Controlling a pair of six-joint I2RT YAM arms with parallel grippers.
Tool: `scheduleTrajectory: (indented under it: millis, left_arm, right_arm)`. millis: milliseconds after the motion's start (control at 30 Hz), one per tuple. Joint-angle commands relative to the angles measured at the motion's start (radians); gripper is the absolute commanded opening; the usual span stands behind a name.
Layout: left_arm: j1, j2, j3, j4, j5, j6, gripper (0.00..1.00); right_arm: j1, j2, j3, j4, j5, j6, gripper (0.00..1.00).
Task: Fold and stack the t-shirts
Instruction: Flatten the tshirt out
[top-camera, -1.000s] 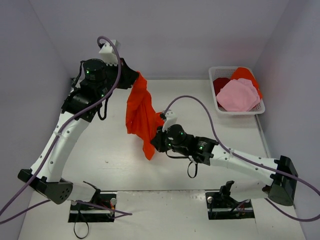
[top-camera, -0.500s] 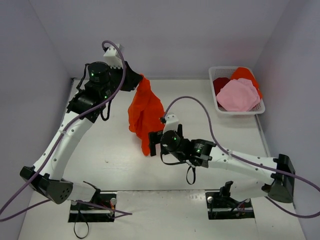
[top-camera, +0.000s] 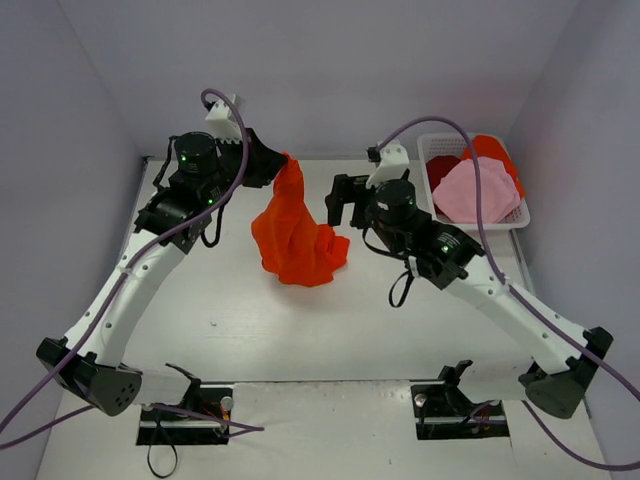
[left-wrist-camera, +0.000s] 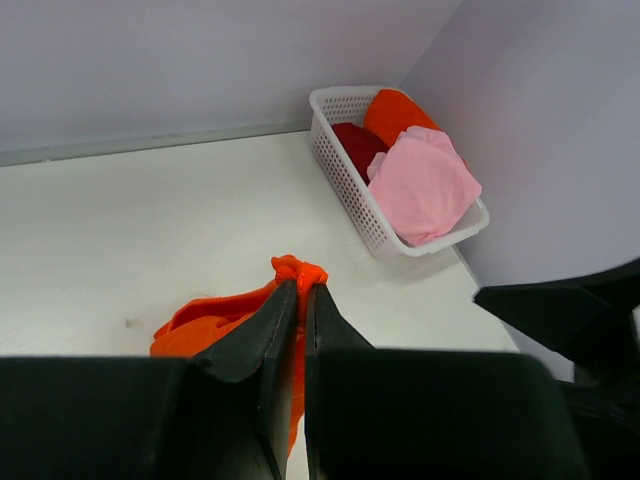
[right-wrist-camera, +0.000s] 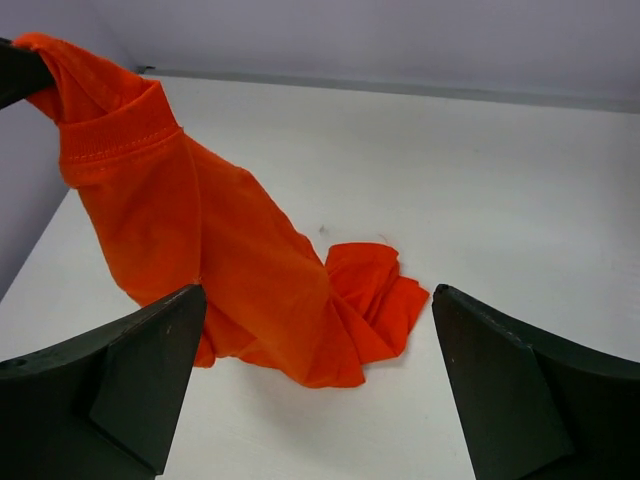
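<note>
Pinching a bunch of the orange-red t-shirt (top-camera: 295, 240), the left gripper (top-camera: 284, 163) holds it raised in the top view. The cloth hangs below the fingers and heaps on the table (top-camera: 220, 320), which I read as a lift to shake it out before folding. The right gripper (top-camera: 338, 200) hovers just beside the heap, jaws apart and empty. Past its far side, the basket (top-camera: 424, 165) holds the pink t-shirt (top-camera: 475, 192), the dark red t-shirt (top-camera: 440, 168) and the other orange t-shirt (top-camera: 490, 148), all apparently unfolded.

From the left wrist, the left gripper (left-wrist-camera: 300, 295) is clamped narrow, with a nub of cloth poking past the tips. The orange-red t-shirt (left-wrist-camera: 200, 325) lies below, mostly hidden by the fingers. A dark shape at the right edge is cut off.

From the right wrist, the right gripper (right-wrist-camera: 318, 290) is spread wide. The orange-red t-shirt (right-wrist-camera: 230, 260) lies ahead between the fingers, touching neither. Its ribbed band runs up to the far left corner. Whether that is collar or sleeve, I cannot tell.
</note>
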Motion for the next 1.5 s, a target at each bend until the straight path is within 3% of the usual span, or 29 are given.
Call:
scheduleTrajectory:
  millis: [0, 400, 800, 1467]
  left_arm:
    - [0.004, -0.045, 0.013, 0.115, 0.023, -0.021, 0.00]
    - [0.004, -0.035, 0.033, 0.109, 0.019, -0.006, 0.00]
    - [0.004, -0.011, 0.017, 0.150, 0.017, -0.029, 0.00]
    - [0.004, -0.011, 0.037, 0.135, 0.011, -0.018, 0.00]
  right_arm:
    - [-0.019, 0.079, 0.035, 0.105, -0.104, -0.053, 0.92]
    - [-0.011, 0.185, 0.005, 0.282, -0.268, 0.011, 0.88]
    - [0.138, 0.158, -0.065, 0.282, -0.156, 0.053, 0.86]
    - [0.184, 0.205, -0.197, 0.360, -0.138, 0.102, 0.83]
